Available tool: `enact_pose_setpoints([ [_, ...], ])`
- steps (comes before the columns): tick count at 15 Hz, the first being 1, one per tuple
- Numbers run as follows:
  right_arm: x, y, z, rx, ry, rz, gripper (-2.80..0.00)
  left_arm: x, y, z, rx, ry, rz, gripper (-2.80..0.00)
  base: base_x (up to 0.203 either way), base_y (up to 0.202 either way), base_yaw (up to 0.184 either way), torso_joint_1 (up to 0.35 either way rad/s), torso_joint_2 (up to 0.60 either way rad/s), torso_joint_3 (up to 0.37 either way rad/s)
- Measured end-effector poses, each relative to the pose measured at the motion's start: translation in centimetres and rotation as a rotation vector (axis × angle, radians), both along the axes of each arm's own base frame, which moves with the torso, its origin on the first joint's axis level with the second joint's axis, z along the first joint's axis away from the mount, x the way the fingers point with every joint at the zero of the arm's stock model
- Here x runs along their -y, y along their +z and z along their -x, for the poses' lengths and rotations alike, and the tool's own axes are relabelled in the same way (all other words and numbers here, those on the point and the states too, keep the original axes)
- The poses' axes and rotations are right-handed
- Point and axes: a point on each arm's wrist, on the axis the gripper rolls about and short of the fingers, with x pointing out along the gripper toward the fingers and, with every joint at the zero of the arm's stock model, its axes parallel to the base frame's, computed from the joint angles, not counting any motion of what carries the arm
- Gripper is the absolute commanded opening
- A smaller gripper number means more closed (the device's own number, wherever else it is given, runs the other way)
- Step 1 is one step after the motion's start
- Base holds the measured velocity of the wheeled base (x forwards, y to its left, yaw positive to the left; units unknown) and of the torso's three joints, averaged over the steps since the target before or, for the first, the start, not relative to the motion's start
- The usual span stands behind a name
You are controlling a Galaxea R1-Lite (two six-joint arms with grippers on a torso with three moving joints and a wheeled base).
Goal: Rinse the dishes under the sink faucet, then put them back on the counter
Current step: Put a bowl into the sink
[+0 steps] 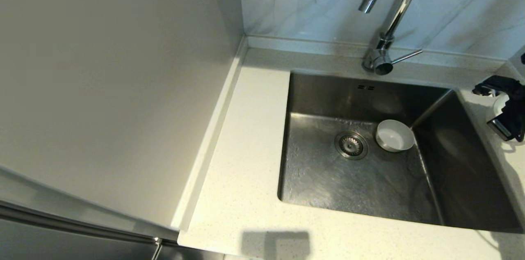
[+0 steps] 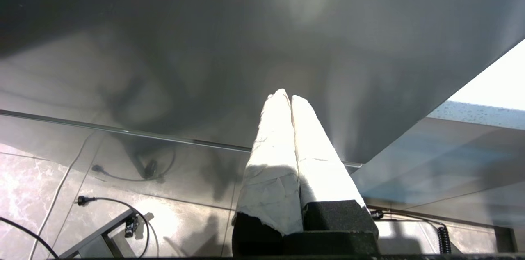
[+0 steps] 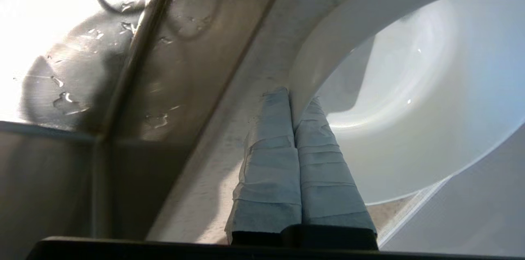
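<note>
right gripper: my fingers pinching white bowl rim, over counter right of sink. white bowl in basin by drain. left gripper: parked, fingers pressed together. step: setting down; next, release.

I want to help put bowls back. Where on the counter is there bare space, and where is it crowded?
The counter is bare between the sink and the grey side panel, and along the front edge. The right side is crowded: the right gripper pinches a white bowl there. Another white bowl sits in the sink.
</note>
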Motion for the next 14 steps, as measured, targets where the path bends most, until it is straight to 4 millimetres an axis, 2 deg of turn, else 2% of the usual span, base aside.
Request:
enact_pose_setpoints([
  [4,-1.7,0.4,-0.2,0.020,0.063,-0.022,-2.80,0.0,0.0,0.0,0.000,0.000,0.000,-2.80,0.000,0.000,0.000,0.000,0.00,0.000],
  [7,-3.9,1.0,0.3,0.053,0.155,-0.088,-2.80,0.0,0.0,0.0,0.000,-0.001,0.000,-2.80,0.000,0.000,0.000,0.000,0.00,0.000],
  [10,-6.5,0.4,2.3,0.020,0.254,-0.154,-2.80,0.0,0.0,0.0,0.000,0.000,0.000,-2.80,0.000,0.000,0.000,0.000,0.00,0.000],
  [14,-10.9,-1.8,4.7,-0.085,0.385,-0.201,-2.80,0.0,0.0,0.0,0.000,0.000,0.000,-2.80,0.000,0.000,0.000,0.000,0.00,0.000],
])
